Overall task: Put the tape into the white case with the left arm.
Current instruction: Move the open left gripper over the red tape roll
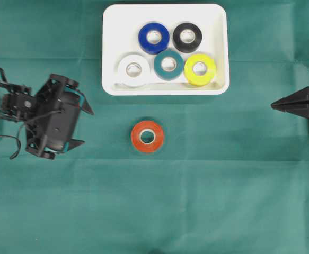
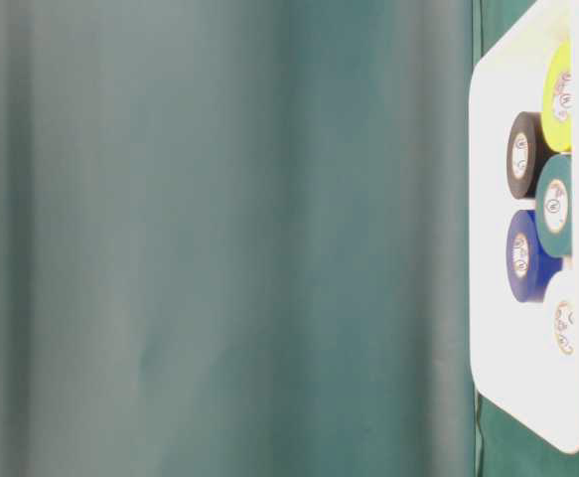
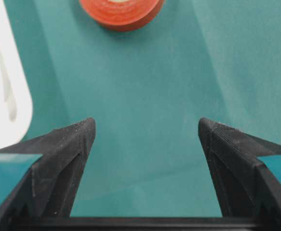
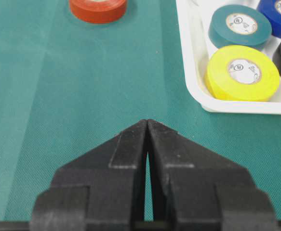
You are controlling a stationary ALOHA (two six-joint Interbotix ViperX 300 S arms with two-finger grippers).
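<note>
Five rolls in the white case [image 1: 112, 47] overhead; wrist views: left gripper [image 3: 146, 127] spread, right gripper [image 4: 147, 126] pressed together

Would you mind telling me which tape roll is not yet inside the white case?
The orange roll, lying alone on the green cloth; the other five sit in the white case.

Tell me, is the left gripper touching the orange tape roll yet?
Apart. The left wrist view shows the left gripper open, with bare green cloth between its fingertips and the orange tape roll.
</note>
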